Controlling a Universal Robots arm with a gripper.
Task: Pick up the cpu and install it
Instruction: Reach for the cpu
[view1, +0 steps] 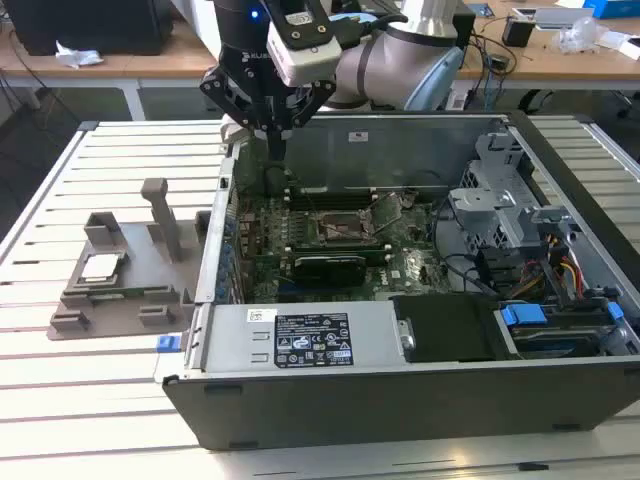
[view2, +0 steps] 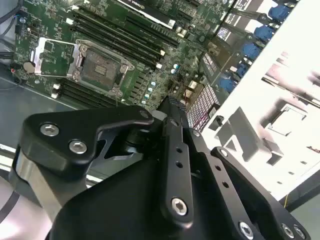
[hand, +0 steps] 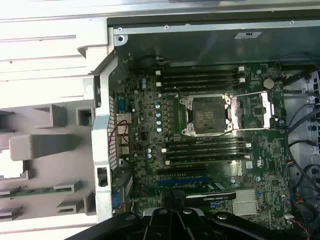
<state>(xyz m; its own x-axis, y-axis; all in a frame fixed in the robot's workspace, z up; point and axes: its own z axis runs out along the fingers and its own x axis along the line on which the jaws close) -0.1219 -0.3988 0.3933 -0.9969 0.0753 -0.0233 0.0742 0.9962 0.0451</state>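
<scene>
Claw (view1: 275, 150) seemingly pressed together, empty, above computer case (view1: 420, 395), cpu (view1: 101, 265) well apart, in grey holder (view1: 163, 222)

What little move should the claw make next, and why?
Probably a sideways move toward the exterior view's left, to bring the claw over the grey holder. The claw hangs above the edge of the computer case with nothing in it. The cpu lies in that holder, and the motherboard socket stands open and empty.
</scene>
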